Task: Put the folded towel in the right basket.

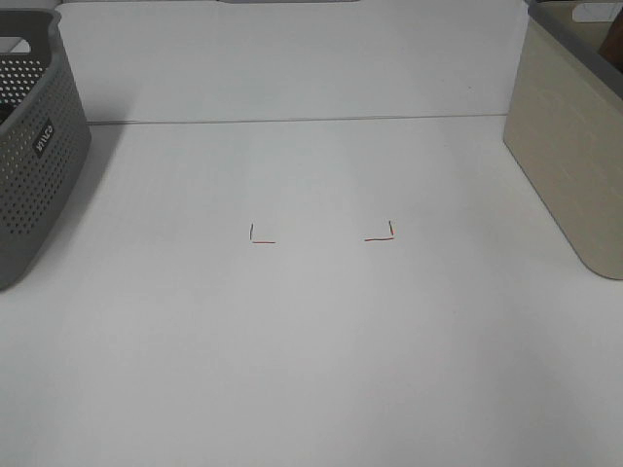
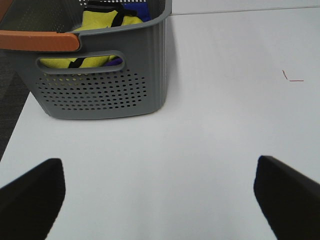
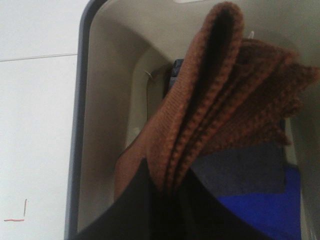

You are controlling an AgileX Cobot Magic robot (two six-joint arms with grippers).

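Observation:
The folded towel (image 3: pixel 220 95) is rust-brown and knitted. In the right wrist view it hangs in thick folds over the inside of the beige right basket (image 3: pixel 107 100). My right gripper (image 3: pixel 167 200) is shut on the towel's lower folds, and its dark fingers (image 3: pixel 145 210) clamp them. In the exterior view the right basket (image 1: pixel 565 146) stands at the table's right edge, and a dark brown bit (image 1: pixel 614 41) shows above its rim. My left gripper (image 2: pixel 160 200) is open and empty, low over the bare table in front of the grey basket (image 2: pixel 100 90).
Blue and dark blue cloths (image 3: pixel 250 190) lie in the right basket under the towel. The grey perforated basket (image 1: pixel 34 165) at the left holds yellow cloth (image 2: pixel 105 22). Two red corner marks (image 1: pixel 261 235) (image 1: pixel 382 233) sit mid-table.

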